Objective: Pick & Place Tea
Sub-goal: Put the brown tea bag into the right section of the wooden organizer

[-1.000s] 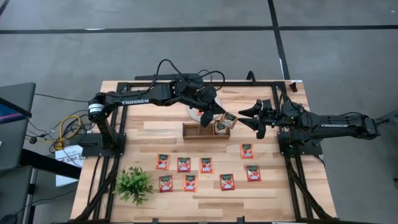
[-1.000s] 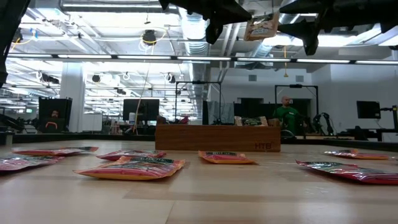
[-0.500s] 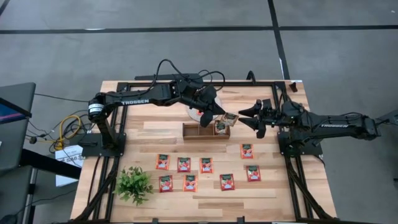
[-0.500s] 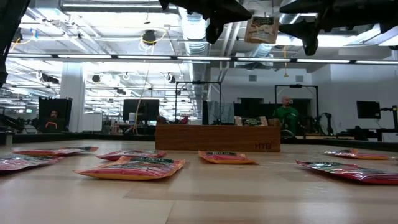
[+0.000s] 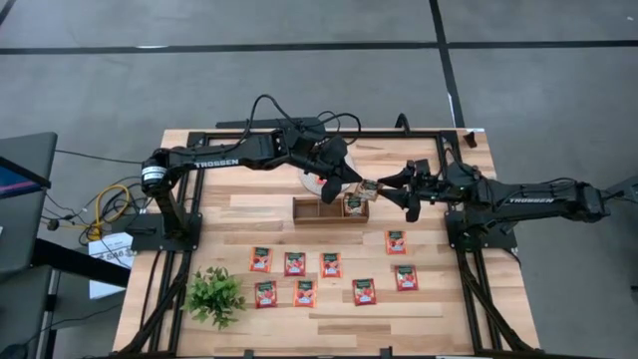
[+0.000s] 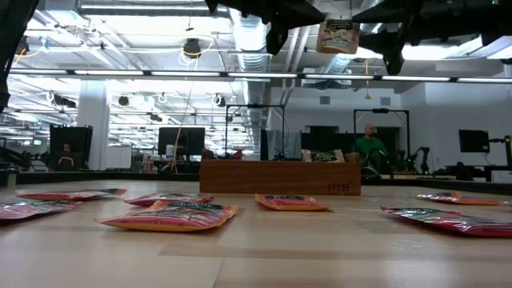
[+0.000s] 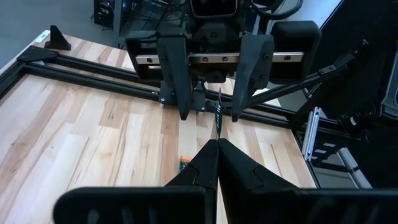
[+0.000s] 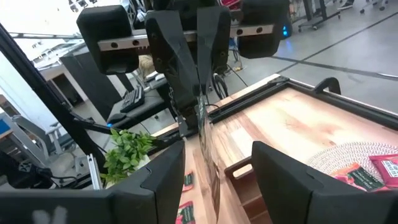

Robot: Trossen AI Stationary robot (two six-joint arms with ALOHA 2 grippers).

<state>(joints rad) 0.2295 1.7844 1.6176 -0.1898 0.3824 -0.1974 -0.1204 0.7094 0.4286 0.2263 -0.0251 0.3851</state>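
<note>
My left gripper is shut on one tea sachet, held high above the right end of the brown wooden tray. From the low view the sachet faces the camera near the top of the picture. My right gripper stands open and level just right of it, one finger on each side of the edge-on sachet, apart from it. One sachet stands in the tray's right compartment. Several red sachets lie flat on the table in front. My left gripper pinches the sachet's edge nearest it between its two fingertips. The fingers slant slightly downward from the table's left. The sachet sticks out beyond the tips, edge-on to the fingers, lifted clear above the tray.
A round pale woven mat lies behind the tray, partly under my left arm. A small green plant stands at the near left. Black frame rails run along both table sides. Bare wood lies at the near edge.
My right gripper has crept toward the table's left, closer around the held sachet. The sachet has swung a little in my left gripper's hold and now hangs more upright in the low view.
</note>
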